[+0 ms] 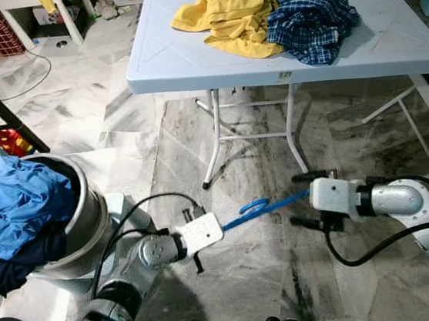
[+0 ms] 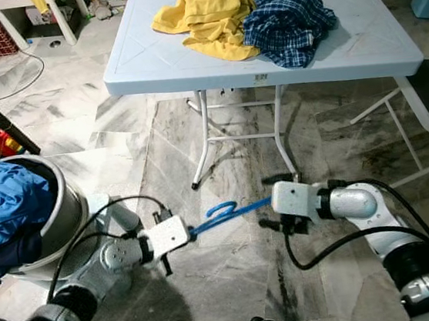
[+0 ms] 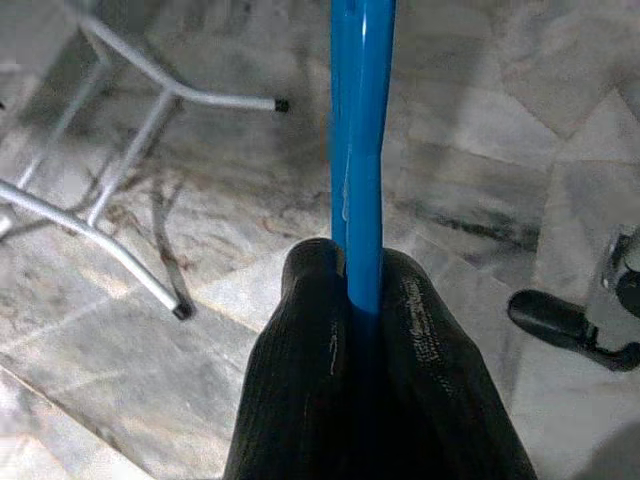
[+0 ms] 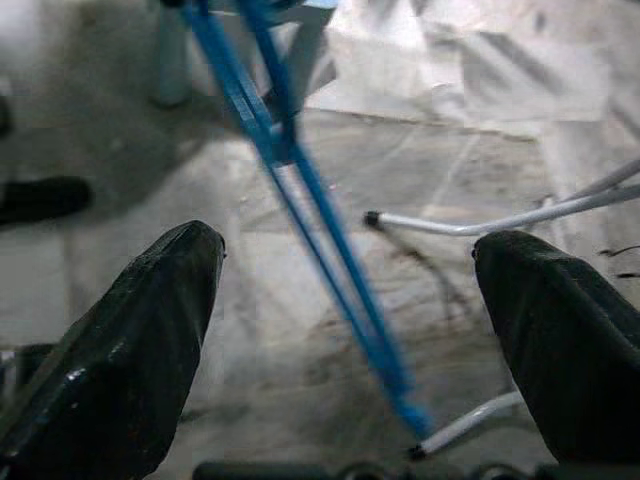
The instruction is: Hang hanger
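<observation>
High over the grey marble floor (image 1: 261, 295), the left gripper (image 3: 365, 300) pinches the blue plastic hanger (image 1: 262, 208) while the right gripper (image 4: 345, 330) gapes around it, so a missed handover could drop it.

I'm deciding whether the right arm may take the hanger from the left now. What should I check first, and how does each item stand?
1. Left gripper shut on the blue hanger: ok.
2. Right gripper open, fingers spread wide: ok.
3. Hanger lies between the right fingers: ok in the right wrist view, not yet touching either.
4. Hanger clear of the table leg: ok, held out over the floor.
5. A rail or hook to hang it on: cannot tell.
6. Yellow garment and plaid shirt lie on the table, not on the hanger: ok.
</observation>
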Controlling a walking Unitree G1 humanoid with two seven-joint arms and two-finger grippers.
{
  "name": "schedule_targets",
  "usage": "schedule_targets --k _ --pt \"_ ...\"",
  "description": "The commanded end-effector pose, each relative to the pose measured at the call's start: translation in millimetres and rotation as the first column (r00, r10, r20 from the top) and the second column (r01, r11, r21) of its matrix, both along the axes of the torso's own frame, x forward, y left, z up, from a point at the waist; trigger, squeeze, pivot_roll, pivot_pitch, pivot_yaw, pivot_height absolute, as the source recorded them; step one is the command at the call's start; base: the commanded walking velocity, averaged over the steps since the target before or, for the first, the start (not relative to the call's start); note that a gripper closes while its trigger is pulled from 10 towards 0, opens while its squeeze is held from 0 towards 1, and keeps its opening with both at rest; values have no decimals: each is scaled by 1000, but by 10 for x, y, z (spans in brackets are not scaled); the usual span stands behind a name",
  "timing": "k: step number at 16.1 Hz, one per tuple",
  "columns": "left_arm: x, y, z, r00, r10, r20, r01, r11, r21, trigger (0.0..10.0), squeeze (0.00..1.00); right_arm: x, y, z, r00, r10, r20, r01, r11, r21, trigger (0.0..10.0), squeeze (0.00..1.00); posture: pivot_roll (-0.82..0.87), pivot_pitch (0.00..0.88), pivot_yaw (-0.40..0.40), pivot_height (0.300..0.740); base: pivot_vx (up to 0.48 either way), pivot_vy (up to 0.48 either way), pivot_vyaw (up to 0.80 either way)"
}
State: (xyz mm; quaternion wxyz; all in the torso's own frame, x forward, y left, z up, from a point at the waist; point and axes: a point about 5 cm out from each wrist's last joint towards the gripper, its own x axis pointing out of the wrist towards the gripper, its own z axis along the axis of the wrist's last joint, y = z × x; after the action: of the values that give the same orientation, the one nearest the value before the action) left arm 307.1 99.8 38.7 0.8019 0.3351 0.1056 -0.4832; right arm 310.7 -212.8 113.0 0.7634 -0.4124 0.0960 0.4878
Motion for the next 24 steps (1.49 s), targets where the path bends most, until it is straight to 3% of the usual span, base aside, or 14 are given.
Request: schedule_targets --k 1,4,8,9,10,11,24 --pt "-29 41 -33 1000 -28 5 27 999 34 10000 0 -22 -5 12 999 37 -33 -39 999 -36 10000 0 -10 213 22 740 0 0 0" --pt "-61 -13 -18 995 -92 23 91 995 30 10000 0 49 77 15 999 48 0 -48 998 -40 10000 0 -5 214 21 740 0 0 0" --pt "-62 -82 4 991 -126 55 124 992 31 10000 0 21 169 -124 997 59 -50 -62 996 -57 10000 0 1 216 19 740 0 0 0" --pt "-48 -103 27 990 -126 65 125 992 23 10000 0 2 162 -202 996 55 -67 -62 994 -93 8510 0 1 216 19 740 0 0 0" --pt "-32 -108 49 989 -124 75 123 992 19 10000 0 -1 152 -250 997 43 -67 -51 992 -117 6392 0 1 216 18 740 0 0 0" --pt "-19 -109 64 989 -122 81 121 993 15 10000 0 3 129 -289 998 21 -66 -30 991 -133 0 0 1 215 18 740 0 0 0" --pt "-30 -123 51 984 -152 88 149 988 45 10000 0 90 177 -301 998 -13 56 20 990 -138 0 0 -2 229 20 740 0 0 0"
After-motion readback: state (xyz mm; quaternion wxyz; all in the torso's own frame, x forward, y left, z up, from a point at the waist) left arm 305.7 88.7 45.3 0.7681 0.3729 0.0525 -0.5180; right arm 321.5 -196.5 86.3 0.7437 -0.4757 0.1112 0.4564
